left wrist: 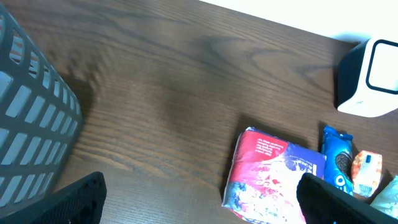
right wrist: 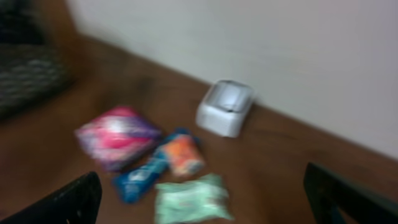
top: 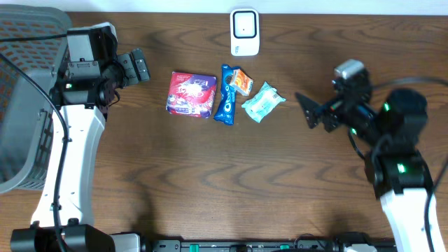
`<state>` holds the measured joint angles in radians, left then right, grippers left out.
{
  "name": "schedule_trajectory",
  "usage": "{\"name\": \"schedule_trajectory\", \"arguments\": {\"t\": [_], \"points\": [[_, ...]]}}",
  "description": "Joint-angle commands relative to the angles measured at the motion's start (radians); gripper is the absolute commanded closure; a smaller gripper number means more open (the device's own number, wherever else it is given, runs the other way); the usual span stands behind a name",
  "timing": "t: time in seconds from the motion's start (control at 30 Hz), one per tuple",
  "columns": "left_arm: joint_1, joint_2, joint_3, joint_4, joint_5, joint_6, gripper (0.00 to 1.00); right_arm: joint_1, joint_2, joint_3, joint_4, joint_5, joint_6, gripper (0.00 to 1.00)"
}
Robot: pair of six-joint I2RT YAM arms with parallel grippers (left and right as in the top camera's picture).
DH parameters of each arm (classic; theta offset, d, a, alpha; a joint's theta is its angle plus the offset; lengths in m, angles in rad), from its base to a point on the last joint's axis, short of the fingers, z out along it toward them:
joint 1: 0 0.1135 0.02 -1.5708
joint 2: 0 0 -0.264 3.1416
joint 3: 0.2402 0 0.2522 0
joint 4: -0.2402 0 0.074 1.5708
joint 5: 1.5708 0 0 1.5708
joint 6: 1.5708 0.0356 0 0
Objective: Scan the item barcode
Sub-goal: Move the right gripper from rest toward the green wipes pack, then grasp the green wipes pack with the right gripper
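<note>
Boxy scanner (top: 245,31), crinkly blue packet (top: 226,96), woodgrain table (top: 210,175)

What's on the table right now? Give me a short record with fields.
scanner: white, on the far side, nothing touching it
items: red-purple packet, blue Oreo packet, orange packet, pale green packet, clustered in front of the scanner
basket: grey mesh, beside the left arm
left pincer: open, empty, apart from the red-purple packet
right pincer: open, empty, apart from the pale green packet

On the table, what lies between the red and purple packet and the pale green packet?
The blue Oreo pack and a small orange packet beside it lie there, as the overhead view shows.
</note>
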<state>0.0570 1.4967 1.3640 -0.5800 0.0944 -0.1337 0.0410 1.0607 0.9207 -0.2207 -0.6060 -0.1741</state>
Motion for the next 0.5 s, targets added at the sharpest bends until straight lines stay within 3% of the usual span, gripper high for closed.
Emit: {"name": "schedule_trajectory", "arguments": {"t": [0.0,0.07,0.17,0.23,0.33,0.47], "points": [[0.002,0.007,-0.002,-0.003,-0.01,0.003,0.02,0.013,0.105,0.023,0.052,-0.384,0.092,0.01],[0.002,0.007,-0.003,-0.003,-0.01,0.003,0.02,0.013,0.16,0.023,0.155,-0.436,0.148,0.01],[0.002,0.007,-0.003,-0.003,-0.01,0.003,0.02,0.018,0.23,0.024,0.299,-0.289,0.528,0.01],[0.002,0.007,-0.003,-0.003,-0.01,0.003,0.02,0.035,0.261,0.024,0.301,-0.162,0.684,0.01],[0.002,0.007,-0.003,-0.003,-0.01,0.003,0.02,0.086,0.293,0.027,0.254,-0.011,0.727,0.01],[0.002,0.007,-0.002,-0.003,-0.01,0.003,0.02,0.152,0.332,0.075,0.06,0.254,0.808,0.01]]}}
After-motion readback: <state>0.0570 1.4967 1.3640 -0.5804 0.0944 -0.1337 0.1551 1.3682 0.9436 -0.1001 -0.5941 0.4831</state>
